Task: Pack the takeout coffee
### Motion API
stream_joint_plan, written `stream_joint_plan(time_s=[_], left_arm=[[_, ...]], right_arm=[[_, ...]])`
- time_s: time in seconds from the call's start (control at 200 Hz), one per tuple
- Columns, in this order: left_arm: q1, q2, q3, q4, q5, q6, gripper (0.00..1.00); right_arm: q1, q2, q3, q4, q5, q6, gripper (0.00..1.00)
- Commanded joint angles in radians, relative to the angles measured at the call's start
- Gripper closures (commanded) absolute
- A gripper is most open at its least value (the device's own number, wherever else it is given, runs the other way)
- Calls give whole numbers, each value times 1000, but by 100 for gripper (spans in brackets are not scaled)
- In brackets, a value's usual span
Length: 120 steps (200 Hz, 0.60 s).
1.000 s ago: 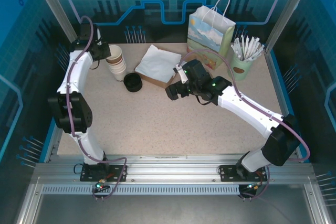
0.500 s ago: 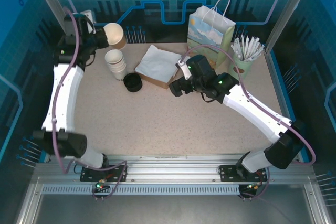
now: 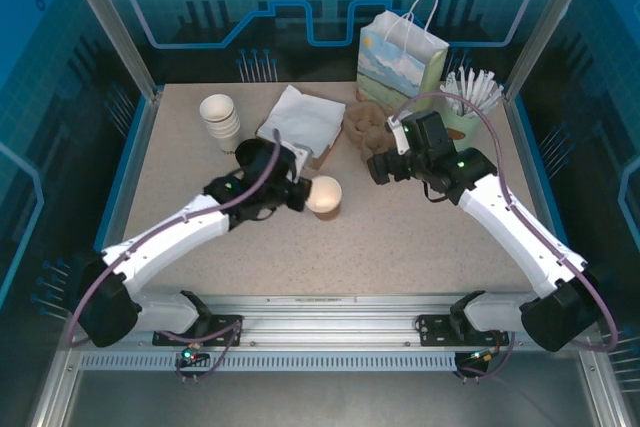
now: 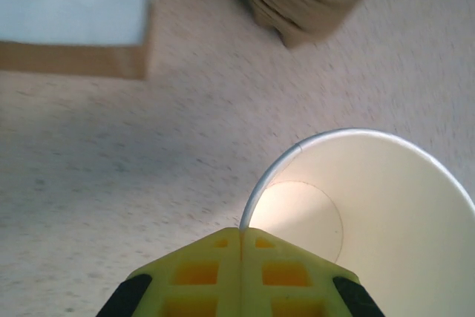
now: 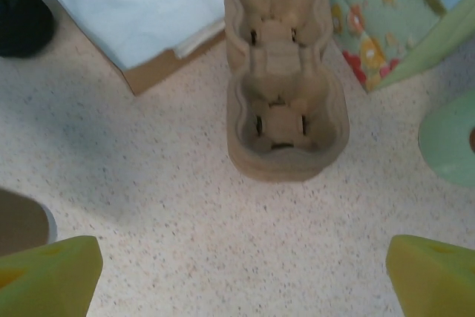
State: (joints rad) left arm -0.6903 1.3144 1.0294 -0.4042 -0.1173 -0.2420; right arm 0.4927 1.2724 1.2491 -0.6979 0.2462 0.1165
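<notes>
- Now the left gripper (image 3: 298, 193), fingers pressed together, pinches the rim of the lidless brown kraft-paper cup (image 3: 323, 194), its opening upward over mid-table.
- Half a second ago it held that cup aloft at the back-left corner.
- Meanwhile the right gripper (image 3: 378, 169), spread wide, has shifted right and hovers by the brown moulded-pulp cup carrier (image 3: 362, 127).

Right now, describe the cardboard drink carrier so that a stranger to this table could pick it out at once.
Find the tall gift bag standing at the back right of the table. Just in front of its left corner, to the right of the white napkins, lies the drink carrier. It is the only brown moulded-pulp piece, with two round empty wells, unlike the flat napkins.
</notes>
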Motion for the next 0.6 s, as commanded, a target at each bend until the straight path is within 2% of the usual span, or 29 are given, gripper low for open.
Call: stream_joint_plan(time_s=[0.0, 0.19, 0.595], left_arm=[[-70, 50, -15, 114, -88, -25, 98], [-135, 149, -43, 140, -130, -40, 97], [-160, 213, -80, 184, -155, -56, 91]], right_arm=[[-15, -30, -41, -18, -9, 20, 0], [-22, -43, -80, -19, -6, 19, 0], [-24, -42, -94, -11, -45, 34, 0]])
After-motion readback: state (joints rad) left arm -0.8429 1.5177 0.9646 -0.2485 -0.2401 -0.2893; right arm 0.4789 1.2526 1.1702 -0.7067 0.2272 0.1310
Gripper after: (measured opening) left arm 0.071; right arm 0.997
